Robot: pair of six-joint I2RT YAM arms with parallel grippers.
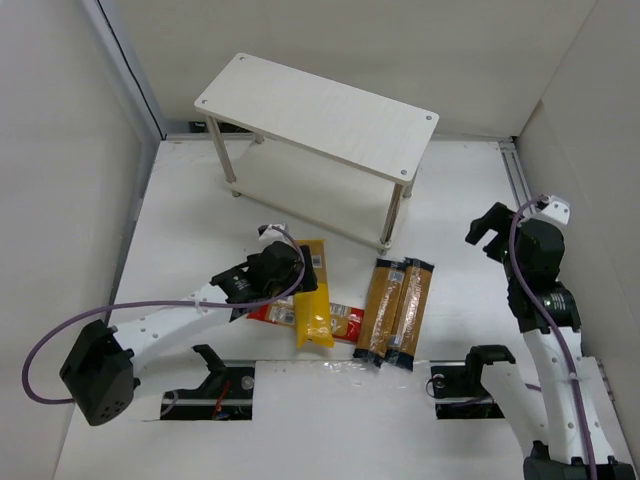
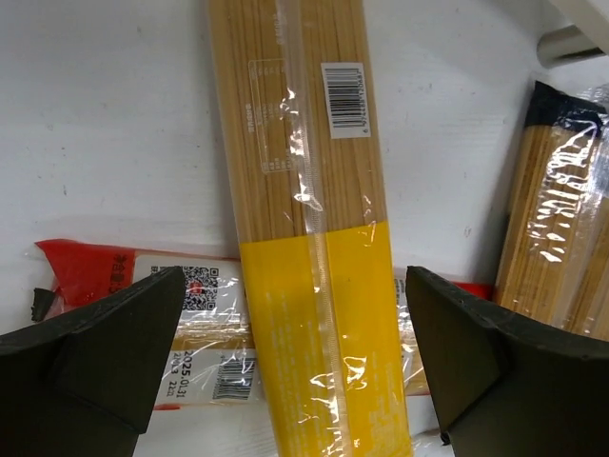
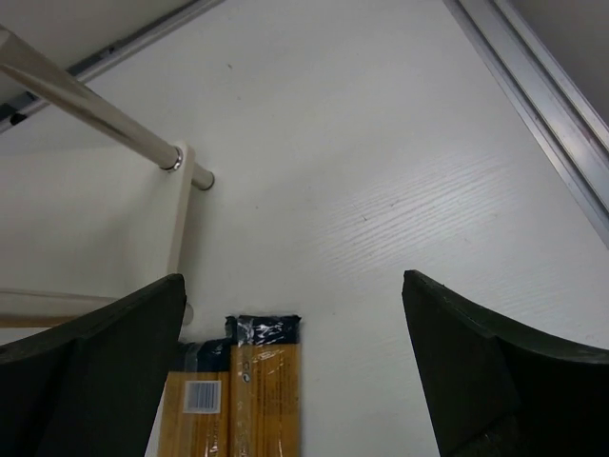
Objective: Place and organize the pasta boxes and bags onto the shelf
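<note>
The left fingers (image 2: 105, 343) are wide apart with the yellow bag (image 2: 324, 314) between them, ready to grab; right fingers (image 3: 95, 352) apart too

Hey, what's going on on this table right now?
Two robot arms are putting pasta packs onto a small shelf, but nothing is on it yet. The left gripper is open, with a finger on either side of the yellow bag. That bag lies across the red-and-orange pack. Two clear spaghetti bags lie side by side to its right. The right gripper is open and empty, off near the shelf's right end.
</note>
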